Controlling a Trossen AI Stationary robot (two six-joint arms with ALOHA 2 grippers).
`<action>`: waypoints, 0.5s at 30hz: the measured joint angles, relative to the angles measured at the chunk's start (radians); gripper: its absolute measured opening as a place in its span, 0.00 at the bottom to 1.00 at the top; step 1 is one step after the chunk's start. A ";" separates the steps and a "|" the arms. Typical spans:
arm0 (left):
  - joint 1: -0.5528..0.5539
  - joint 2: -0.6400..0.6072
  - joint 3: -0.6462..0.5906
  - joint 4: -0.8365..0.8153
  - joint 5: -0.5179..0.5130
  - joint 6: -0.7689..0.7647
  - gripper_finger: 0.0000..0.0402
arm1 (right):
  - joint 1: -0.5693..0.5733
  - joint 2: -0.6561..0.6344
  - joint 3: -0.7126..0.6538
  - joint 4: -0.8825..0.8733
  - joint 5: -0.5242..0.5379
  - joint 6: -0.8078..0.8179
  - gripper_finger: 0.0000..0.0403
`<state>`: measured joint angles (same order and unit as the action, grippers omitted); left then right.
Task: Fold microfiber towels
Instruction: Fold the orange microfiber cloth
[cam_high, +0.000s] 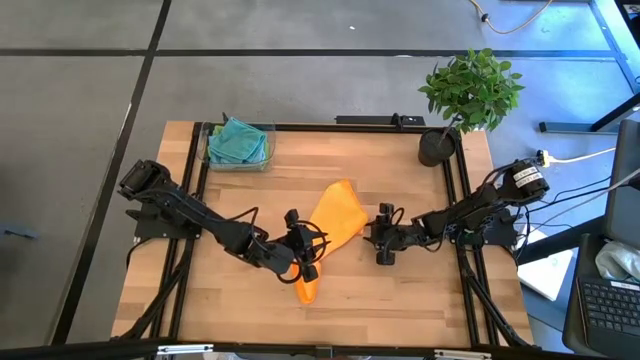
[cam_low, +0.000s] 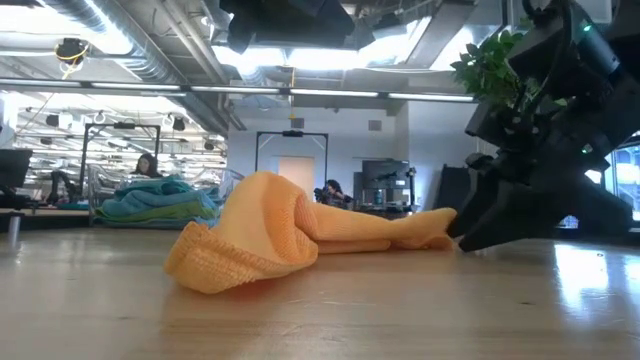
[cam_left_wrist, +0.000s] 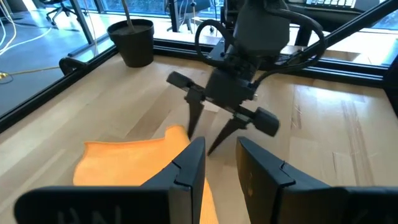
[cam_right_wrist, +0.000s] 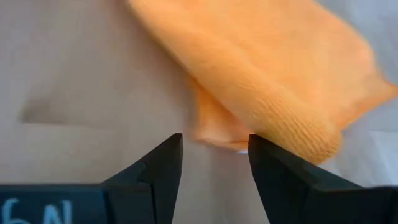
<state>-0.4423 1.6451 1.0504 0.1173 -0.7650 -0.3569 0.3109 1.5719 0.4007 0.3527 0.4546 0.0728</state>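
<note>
An orange microfiber towel (cam_high: 335, 220) lies crumpled on the wooden table, loosely doubled, with its near end (cam_low: 235, 262) bunched on the boards. My left gripper (cam_left_wrist: 221, 144) hangs open above the towel's near half (cam_high: 303, 262) with nothing between its fingers. My right gripper (cam_right_wrist: 214, 138) is open and low at the towel's right corner (cam_right_wrist: 214, 127), which lies just ahead of the gap between its fingertips. A teal and a light blue towel (cam_high: 238, 142) lie in a clear bin at the far left. My right gripper slants down from the table's right side, one finger at either side of the orange towel's right corner (cam_left_wrist: 179, 132). That corner lies flat on the table. I cannot tell whether a fingertip touches the cloth.
The clear bin (cam_high: 270, 152) stands at the far left corner. A potted plant (cam_high: 470, 88) stands at the far right corner, its pot (cam_left_wrist: 132, 40) on the table's edge. Black frame rails (cam_high: 455, 190) run along the table's sides. Bare wood lies near and left of the towel.
</note>
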 joint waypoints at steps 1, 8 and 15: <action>0.000 0.000 0.000 0.000 0.000 0.000 0.21 | -0.011 0.000 0.000 0.008 0.014 -0.012 0.46; 0.002 0.000 0.000 0.000 0.000 0.001 0.21 | -0.097 0.014 0.002 0.075 -0.057 -0.038 0.46; 0.002 0.000 0.000 -0.001 0.000 0.008 0.21 | -0.133 0.107 0.003 0.185 -0.084 -0.075 0.46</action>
<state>-0.4408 1.6451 1.0504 0.1165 -0.7654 -0.3491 0.1780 1.6786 0.4038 0.5377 0.3705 -0.0019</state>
